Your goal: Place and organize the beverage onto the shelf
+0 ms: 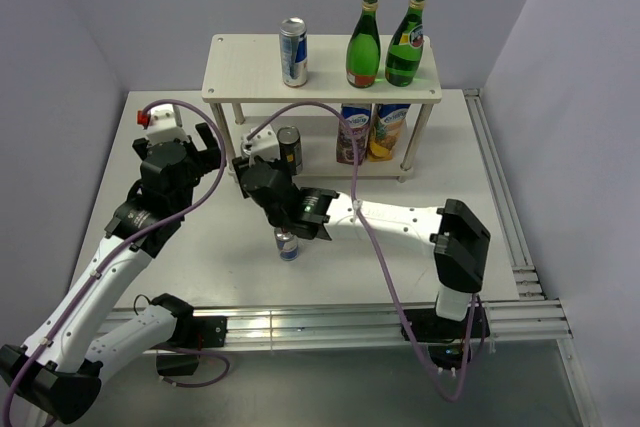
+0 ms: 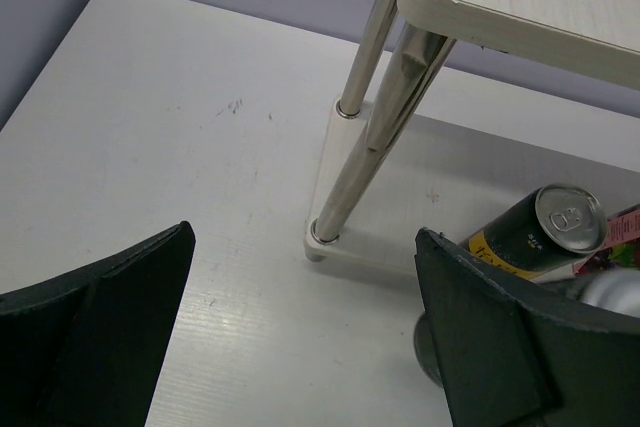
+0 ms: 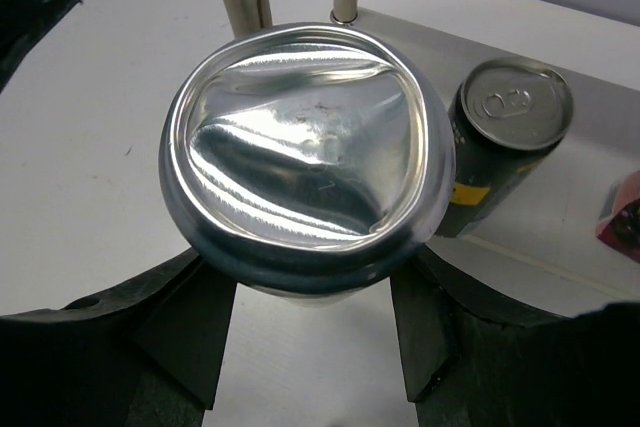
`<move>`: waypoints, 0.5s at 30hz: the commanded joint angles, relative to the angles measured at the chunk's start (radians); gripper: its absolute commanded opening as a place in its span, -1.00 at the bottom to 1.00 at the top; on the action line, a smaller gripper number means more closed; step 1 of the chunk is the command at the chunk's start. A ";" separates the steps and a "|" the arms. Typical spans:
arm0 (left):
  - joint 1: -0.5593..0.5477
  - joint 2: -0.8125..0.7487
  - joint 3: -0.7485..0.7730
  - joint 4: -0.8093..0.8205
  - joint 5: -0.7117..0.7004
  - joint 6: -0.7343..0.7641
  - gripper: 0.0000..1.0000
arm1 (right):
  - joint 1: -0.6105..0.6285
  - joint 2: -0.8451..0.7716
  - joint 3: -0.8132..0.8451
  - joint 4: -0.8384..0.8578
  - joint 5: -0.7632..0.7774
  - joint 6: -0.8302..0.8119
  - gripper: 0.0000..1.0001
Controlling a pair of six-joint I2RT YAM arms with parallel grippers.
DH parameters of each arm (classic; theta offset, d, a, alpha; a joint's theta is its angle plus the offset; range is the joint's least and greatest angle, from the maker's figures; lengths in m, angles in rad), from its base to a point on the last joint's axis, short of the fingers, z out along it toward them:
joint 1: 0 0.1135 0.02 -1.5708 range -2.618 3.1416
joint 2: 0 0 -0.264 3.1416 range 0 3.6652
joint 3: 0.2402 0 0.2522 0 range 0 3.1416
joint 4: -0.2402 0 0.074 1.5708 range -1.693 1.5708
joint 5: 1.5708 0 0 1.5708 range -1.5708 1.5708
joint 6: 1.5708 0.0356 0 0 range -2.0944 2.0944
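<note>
The shelf (image 1: 250, 57) stands at the back of the table. Its top board holds a silver-blue can (image 1: 293, 51) and two green bottles (image 1: 363, 42) (image 1: 405, 40). A dark can (image 1: 290, 149) (image 3: 505, 137) (image 2: 540, 232) stands on the lower board. My right gripper (image 1: 297, 222) (image 3: 312, 287) is shut on a blue-red can (image 1: 288, 244) in front of the shelf. That can's dented silver end (image 3: 310, 147) fills the right wrist view. My left gripper (image 1: 205, 152) (image 2: 300, 277) is open and empty over the table, by the shelf's left front leg (image 2: 350, 172).
Two colourful drink packs (image 1: 352, 132) (image 1: 387, 132) stand on the lower board at the right. Metal rails (image 1: 510, 197) run along the table's right and near edges. Purple walls close the table in at the back and sides.
</note>
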 commanded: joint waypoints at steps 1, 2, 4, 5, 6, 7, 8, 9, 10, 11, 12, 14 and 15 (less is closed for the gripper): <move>0.007 -0.007 0.023 0.033 0.017 -0.002 0.99 | -0.035 0.027 0.105 0.122 -0.039 -0.036 -1.00; 0.006 -0.008 0.023 0.033 0.017 0.000 0.99 | -0.043 0.037 0.117 0.122 -0.047 -0.036 -1.00; 0.007 -0.009 0.023 0.033 0.017 0.000 0.99 | -0.064 0.065 0.124 0.134 -0.061 -0.039 -1.00; 0.007 -0.009 0.022 0.033 0.017 -0.002 0.99 | -0.072 0.073 0.127 0.148 -0.067 -0.043 -1.00; 0.007 -0.009 0.022 0.035 0.019 -0.002 0.99 | -0.087 0.092 0.134 0.143 -0.071 -0.040 -1.00; 0.007 -0.009 0.023 0.033 0.020 -0.003 0.99 | -0.096 0.103 0.142 0.142 -0.074 -0.040 -1.00; 0.007 -0.007 0.025 0.032 0.020 -0.003 0.99 | -0.105 0.112 0.151 0.145 -0.084 -0.042 -1.00; 0.009 -0.008 0.025 0.033 0.020 -0.002 0.99 | -0.113 0.128 0.156 0.143 -0.087 -0.040 -1.00; 0.009 -0.009 0.023 0.033 0.019 -0.002 0.99 | -0.130 0.135 0.162 0.142 -0.093 -0.039 -1.00; 0.009 -0.009 0.025 0.033 0.019 -0.002 0.99 | -0.139 0.139 0.166 0.142 -0.111 -0.036 -1.00; 0.007 -0.009 0.025 0.033 0.019 -0.002 0.99 | -0.147 0.149 0.168 0.145 -0.116 -0.030 -1.00; 0.009 -0.007 0.023 0.033 0.019 -0.002 0.99 | -0.168 0.157 0.165 0.155 -0.125 -0.030 -1.00; 0.009 -0.007 0.023 0.033 0.019 -0.002 0.99 | -0.175 0.166 0.165 0.160 -0.130 -0.031 -1.00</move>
